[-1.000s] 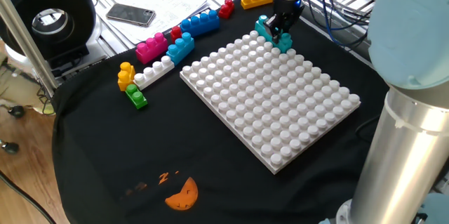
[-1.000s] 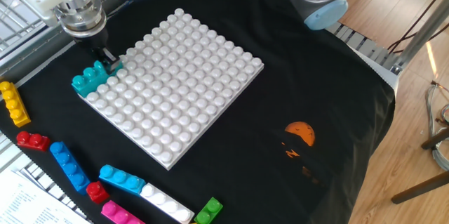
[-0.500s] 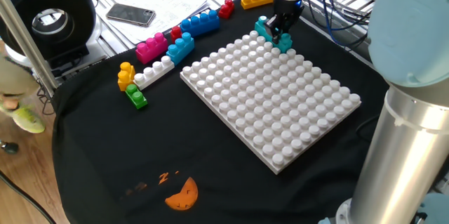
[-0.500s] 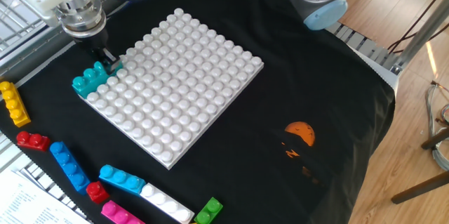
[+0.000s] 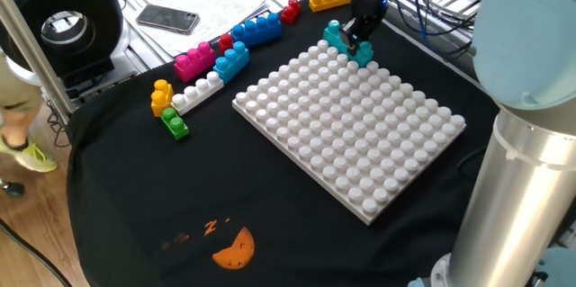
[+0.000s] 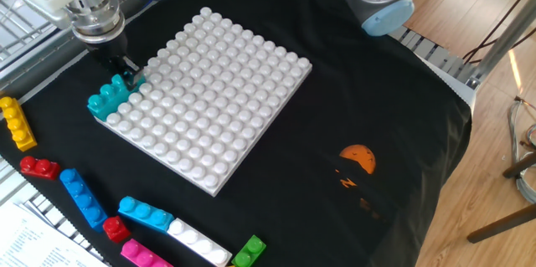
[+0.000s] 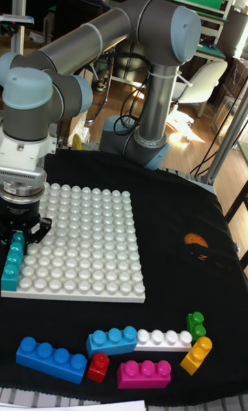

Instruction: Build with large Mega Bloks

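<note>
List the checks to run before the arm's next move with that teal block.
1. Grip: gripper closed on the end of the teal block: ok.
2. Teal block above the baseplate studs: ok, it sits on the plate's edge.
3. Block touching that edge or just apart from it: touching.
4. Target studs free: ok, no other brick stands on the plate.
5. Spare bricks out of the path: ok, blue brick and pink brick lie on the cloth apart from the plate.

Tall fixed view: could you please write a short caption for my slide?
The gripper holds a teal brick at the edge of the white baseplate; spare bricks lie in front.
</note>
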Available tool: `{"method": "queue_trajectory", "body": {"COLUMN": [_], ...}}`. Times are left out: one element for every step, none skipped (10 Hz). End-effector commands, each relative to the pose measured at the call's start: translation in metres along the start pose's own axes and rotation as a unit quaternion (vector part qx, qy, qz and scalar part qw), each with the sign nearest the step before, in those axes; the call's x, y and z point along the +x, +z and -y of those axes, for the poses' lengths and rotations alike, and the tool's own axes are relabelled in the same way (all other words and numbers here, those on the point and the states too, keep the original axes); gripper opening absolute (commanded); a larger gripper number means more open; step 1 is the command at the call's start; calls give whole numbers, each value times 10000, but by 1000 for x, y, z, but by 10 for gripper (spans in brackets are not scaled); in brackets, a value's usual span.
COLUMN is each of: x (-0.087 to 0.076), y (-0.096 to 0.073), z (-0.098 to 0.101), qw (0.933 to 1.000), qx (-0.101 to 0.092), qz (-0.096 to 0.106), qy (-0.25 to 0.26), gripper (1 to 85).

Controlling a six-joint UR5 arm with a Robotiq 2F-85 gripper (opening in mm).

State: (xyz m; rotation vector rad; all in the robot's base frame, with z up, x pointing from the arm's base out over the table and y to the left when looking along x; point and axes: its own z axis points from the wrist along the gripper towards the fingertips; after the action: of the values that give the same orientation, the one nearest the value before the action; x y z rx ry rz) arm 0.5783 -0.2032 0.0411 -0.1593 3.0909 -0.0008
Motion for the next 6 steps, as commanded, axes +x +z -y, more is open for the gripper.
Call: {"method": "queue_trajectory", "body": {"x": [-9, -10, -10, -10, -10, -10], "y": [0, -1, -1, -1, -4, -9], "z": [-4, -4, -5, -4, -4, -6], "qw": [9988, 9983, 9977, 9974, 9972, 9970], "qx": [-89, -101, -129, -128, -143, -195], "qz": [194, 204, 209, 210, 212, 222], "qy": [-443, -542, -639, -677, -707, -719], "gripper": [443, 487, 530, 543, 547, 550]}}
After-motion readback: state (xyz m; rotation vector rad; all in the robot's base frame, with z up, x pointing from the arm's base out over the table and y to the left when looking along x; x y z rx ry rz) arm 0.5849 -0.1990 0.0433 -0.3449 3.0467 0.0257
